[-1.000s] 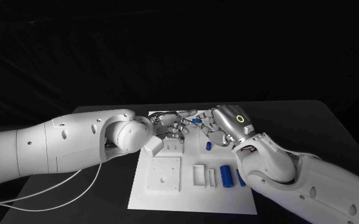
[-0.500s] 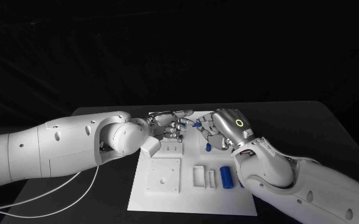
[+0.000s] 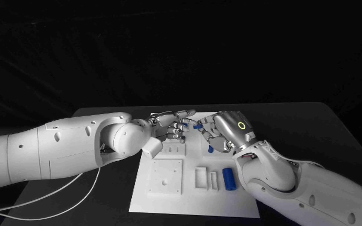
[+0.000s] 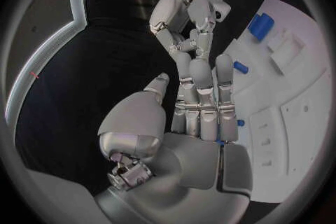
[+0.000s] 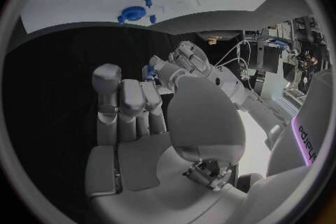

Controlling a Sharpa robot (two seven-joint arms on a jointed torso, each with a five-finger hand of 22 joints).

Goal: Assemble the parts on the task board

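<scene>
Black counter, hands meeting over the board

Both my hands hover at the task board's (image 3: 192,194) far edge. Right hand (image 3: 226,128) seems to pinch a small blue part (image 3: 198,126); left hand (image 3: 172,123), fingers closed together, holds nothing, likely steadying. A blue cylinder (image 3: 228,179) waits nearer.

I found very little to read. The back of my right hand (image 3: 226,130) carried a small glowing ring (image 3: 241,125), a plain circle with no letter or number inside it. In the right wrist view a few dark letters ran sideways along a pale panel (image 5: 306,134) at the rim (too bent and cut off for me to spell out). I could make out no print on the board (image 3: 170,197), and no marks on the blue parts (image 3: 228,179) lying on it.
</scene>
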